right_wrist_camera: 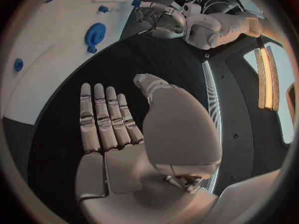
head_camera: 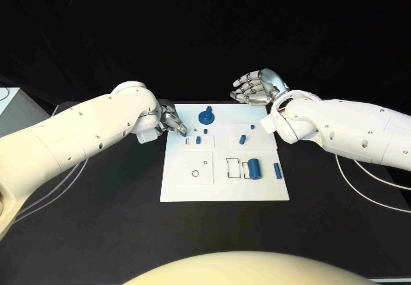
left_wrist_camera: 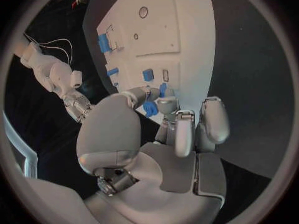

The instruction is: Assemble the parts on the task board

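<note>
Left hand (head_camera: 171,123) pinching a small blue part (head_camera: 186,136) at the task board (head_camera: 223,190) left edge, right hand (head_camera: 254,86) hovering beyond its far corner, fingers spread, holding nothing.

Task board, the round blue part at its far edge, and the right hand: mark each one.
Task board (head_camera: 257,190): head view, bare white surface near its near right corner.
Round blue part (head_camera: 206,116): head view, middle of its disc.
Right hand (head_camera: 255,86): head view, middle of the hand, above the table beyond the board.

— What do the hands look like?
— The left hand (head_camera: 171,123) and right hand (head_camera: 255,86) look like shiny metal.
— And the board?
— The task board (head_camera: 221,190) looks smooth; the table (head_camera: 103,231) looks matt.
</note>
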You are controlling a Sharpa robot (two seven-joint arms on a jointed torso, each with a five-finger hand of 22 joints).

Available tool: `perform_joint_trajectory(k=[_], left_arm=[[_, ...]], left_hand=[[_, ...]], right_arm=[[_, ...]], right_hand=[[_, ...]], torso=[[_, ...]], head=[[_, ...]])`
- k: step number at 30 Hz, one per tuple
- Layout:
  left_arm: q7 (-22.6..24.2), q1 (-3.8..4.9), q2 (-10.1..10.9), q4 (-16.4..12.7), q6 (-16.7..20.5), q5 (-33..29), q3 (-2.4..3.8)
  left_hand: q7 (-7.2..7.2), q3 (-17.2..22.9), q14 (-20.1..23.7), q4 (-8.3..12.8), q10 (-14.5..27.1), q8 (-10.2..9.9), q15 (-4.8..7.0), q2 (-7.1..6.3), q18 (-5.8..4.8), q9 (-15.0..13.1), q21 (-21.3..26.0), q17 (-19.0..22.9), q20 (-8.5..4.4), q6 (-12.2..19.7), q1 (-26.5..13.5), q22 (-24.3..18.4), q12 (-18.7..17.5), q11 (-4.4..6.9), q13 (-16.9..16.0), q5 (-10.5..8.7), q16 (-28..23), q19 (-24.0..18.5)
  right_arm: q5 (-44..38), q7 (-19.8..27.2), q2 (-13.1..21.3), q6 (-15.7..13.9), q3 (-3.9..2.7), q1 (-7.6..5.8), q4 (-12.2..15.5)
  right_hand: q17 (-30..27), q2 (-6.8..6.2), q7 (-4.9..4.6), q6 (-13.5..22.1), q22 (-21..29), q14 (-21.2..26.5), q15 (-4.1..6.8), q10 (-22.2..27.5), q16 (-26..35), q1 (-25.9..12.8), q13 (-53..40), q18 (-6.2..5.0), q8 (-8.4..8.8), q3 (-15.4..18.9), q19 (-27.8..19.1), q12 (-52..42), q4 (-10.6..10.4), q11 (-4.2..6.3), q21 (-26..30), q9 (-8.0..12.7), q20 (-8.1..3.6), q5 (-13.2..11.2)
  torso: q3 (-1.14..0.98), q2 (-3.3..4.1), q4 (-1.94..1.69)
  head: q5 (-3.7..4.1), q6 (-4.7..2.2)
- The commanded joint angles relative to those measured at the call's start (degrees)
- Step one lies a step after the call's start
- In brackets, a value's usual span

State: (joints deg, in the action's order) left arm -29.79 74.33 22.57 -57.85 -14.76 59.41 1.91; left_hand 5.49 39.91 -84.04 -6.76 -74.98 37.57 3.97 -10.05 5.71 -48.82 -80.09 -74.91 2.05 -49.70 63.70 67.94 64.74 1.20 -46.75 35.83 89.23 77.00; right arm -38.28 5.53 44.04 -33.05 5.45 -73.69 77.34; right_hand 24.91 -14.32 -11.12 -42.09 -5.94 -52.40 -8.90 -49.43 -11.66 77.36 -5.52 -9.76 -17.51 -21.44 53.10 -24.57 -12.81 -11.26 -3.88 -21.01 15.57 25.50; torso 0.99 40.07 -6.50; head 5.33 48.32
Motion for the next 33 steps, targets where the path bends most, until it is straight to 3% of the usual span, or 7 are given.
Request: perform_joint_trajectory(k=[1,5,19,33], left_arm=[[0.0,0.06,-0.1,-0.5,2.5,1.5,-0.13],[0.1,-0.09,-0.1,-1.2,3.4,1.5,-0.29],[0.3,-0.70,0.6,-3.3,4.1,1.6,-0.58],[0.2,-1.20,1.3,-4.3,3.8,1.5,-0.75]], left_hand=[[-2.33,9.2,-5.5,9.3,-0.2,0.1,0.51,0.01,-0.93,-0.1,-0.3,-13.5,-0.10,-2.7,0.1,0.1,-0.2,0.12,0.0,0.28,0.1,0.3],[-2.33,9.2,-5.5,9.3,-0.2,0.1,0.51,0.01,-0.93,-0.1,-0.3,-13.5,-0.10,-2.7,0.1,0.1,-0.2,0.12,0.0,0.28,0.1,0.3],[-2.33,9.2,-5.5,9.3,-0.2,0.1,0.51,-0.01,-0.95,-0.1,-0.3,-13.5,-0.11,-2.8,0.0,0.1,-0.2,0.13,0.0,0.42,0.1,0.3],[-2.33,9.2,-5.5,9.3,-0.2,0.1,0.51,-0.01,-0.95,-0.1,-0.3,-13.5,-0.11,-2.8,0.0,0.1,-0.2,0.13,0.0,0.42,0.1,0.3]], right_arm=[[-0.1,0.6,-0.1,0.5,-0.02,0.01,0.0],[-0.1,0.6,-0.1,0.6,-0.02,0.01,0.0],[-0.1,0.6,-0.2,0.6,-0.03,0.01,0.0],[-0.1,0.7,-0.1,0.6,-0.03,0.01,0.0]], right_hand=[[-0.1,0.65,-3.59,0.3,0.1,0.3,-0.17,0.5,0.4,0.1,0.1,-0.80,-0.36,0.4,-0.4,-0.4,0.1,-0.03,0.0,0.1,-0.12,0.4],[-0.1,0.65,-3.59,0.3,0.1,0.3,-0.17,0.5,0.4,0.1,0.1,-0.80,-0.36,0.4,-0.4,-0.4,0.1,-0.03,0.0,0.1,-0.12,0.4],[-0.1,0.65,-3.59,0.3,0.1,0.3,-0.17,0.5,0.4,0.1,0.1,-0.80,-0.36,0.4,-0.4,-0.4,0.1,-0.03,0.0,0.1,-0.12,0.4],[-0.1,0.65,-3.59,0.3,0.1,0.3,-0.17,0.5,0.4,0.1,0.1,-0.80,-0.36,0.4,-0.4,-0.4,0.1,-0.03,0.0,0.1,-0.12,0.4]], torso=[[0.05,-0.03,-0.07],[0.13,0.00,-0.07],[0.02,0.01,-0.04],[0.07,0.02,0.01]], head=[[-0.07,0.10],[-0.08,0.16],[-0.15,0.31],[-0.14,0.35]])
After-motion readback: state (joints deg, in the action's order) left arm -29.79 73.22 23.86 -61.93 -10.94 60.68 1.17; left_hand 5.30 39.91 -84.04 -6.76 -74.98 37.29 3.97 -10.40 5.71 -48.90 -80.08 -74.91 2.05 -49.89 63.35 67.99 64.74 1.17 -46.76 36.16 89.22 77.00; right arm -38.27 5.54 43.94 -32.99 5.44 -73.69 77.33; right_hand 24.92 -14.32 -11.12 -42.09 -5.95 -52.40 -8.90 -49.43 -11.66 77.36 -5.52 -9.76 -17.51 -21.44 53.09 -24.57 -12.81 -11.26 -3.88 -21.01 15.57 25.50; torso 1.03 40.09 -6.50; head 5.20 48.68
